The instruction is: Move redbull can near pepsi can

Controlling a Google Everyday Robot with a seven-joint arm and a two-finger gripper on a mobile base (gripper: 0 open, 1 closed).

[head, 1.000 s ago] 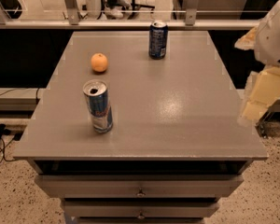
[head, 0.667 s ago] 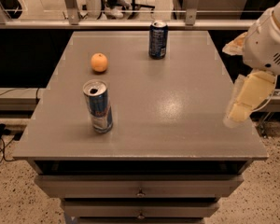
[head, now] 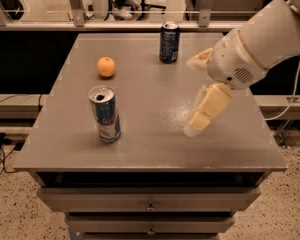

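The redbull can (head: pixel 105 114), slim, silver and blue with an open silver top, stands upright at the front left of the grey table (head: pixel 150 149). The pepsi can (head: pixel 169 43), dark navy with a silver rim, stands upright at the back middle of the table. My gripper (head: pixel 194 95) hangs over the right half of the table, to the right of the redbull can and in front of the pepsi can, apart from both. Its two cream fingers (head: pixel 209 109) are spread open and hold nothing.
An orange (head: pixel 106 66) lies at the back left, behind the redbull can and left of the pepsi can. A metal rail (head: pixel 140 25) runs behind the table's far edge. The table has drawers (head: pixel 150 204) in its front. My white arm (head: pixel 260 39) reaches in from the upper right.
My arm and gripper have moved left from the table's right edge to over its right half. The cans and the orange have not moved.
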